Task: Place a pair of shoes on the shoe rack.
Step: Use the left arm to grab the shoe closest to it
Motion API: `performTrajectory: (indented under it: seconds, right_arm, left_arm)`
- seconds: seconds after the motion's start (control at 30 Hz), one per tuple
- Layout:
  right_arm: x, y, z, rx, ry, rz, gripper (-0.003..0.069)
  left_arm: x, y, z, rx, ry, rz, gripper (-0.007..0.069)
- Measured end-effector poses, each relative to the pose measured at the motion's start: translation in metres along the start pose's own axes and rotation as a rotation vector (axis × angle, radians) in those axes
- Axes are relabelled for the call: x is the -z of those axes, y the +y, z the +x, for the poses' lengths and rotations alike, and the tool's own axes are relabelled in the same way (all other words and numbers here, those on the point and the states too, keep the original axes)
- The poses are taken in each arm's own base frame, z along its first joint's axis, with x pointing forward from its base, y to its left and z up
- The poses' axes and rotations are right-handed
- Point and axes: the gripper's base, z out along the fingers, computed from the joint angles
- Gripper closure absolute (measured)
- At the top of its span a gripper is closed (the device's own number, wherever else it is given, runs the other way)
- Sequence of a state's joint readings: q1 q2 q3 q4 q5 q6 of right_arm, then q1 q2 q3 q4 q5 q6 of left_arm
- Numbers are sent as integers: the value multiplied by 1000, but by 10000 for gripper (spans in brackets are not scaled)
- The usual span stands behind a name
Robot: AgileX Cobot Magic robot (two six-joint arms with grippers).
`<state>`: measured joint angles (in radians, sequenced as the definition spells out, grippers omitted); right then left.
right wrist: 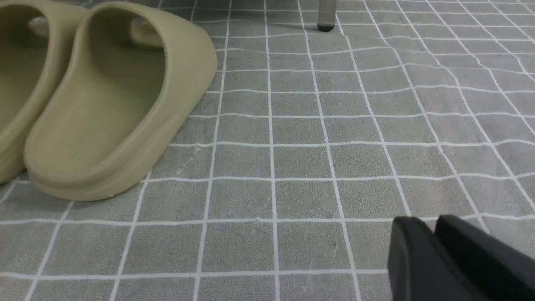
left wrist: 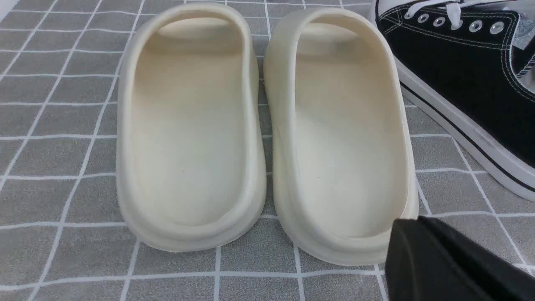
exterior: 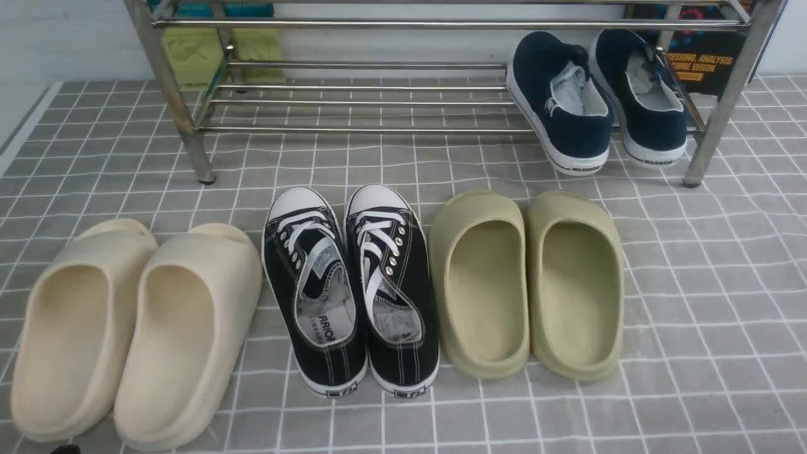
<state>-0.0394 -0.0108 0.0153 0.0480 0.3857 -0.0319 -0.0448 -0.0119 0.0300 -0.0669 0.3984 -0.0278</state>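
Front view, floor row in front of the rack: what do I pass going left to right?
beige foam slippers → black sneakers → olive foam slippers

On the grey checked mat [exterior: 712,302], olive slippers [exterior: 482,284] lie side by side. Well to their left lie beige slippers [exterior: 189,328]. Beyond the olive slippers, navy slip-ons [exterior: 536,69] stand tilted, heels nearest.
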Motion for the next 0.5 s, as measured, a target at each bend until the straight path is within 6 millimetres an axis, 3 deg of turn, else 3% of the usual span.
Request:
performTrajectory:
  seconds: [0.5]
  right_arm:
    - [0,0,0,0,0,0,530]
  left_arm:
    - [0,0,0,0,0,0,634]
